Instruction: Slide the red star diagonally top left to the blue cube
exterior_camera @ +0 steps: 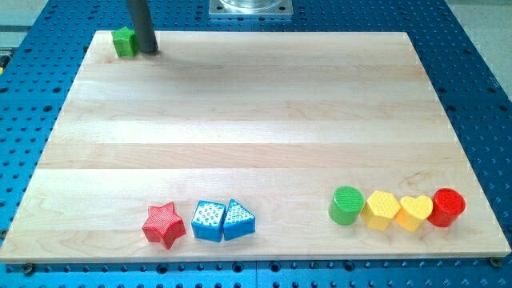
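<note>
The red star [164, 224] lies near the view's bottom left on the wooden board [256, 104]. The blue cube [208, 221] sits just to its right, nearly touching it. A blue triangular block [238, 220] touches the cube's right side. My tip [149, 50] is at the view's top left, far from the star and cube, right beside a green block [124, 42] at the board's corner.
A row of blocks sits at the view's bottom right: a green cylinder [346, 206], a yellow hexagon [381, 210], a yellow heart [414, 212] and a red cylinder [447, 207]. A metal base plate [250, 7] is at the view's top edge.
</note>
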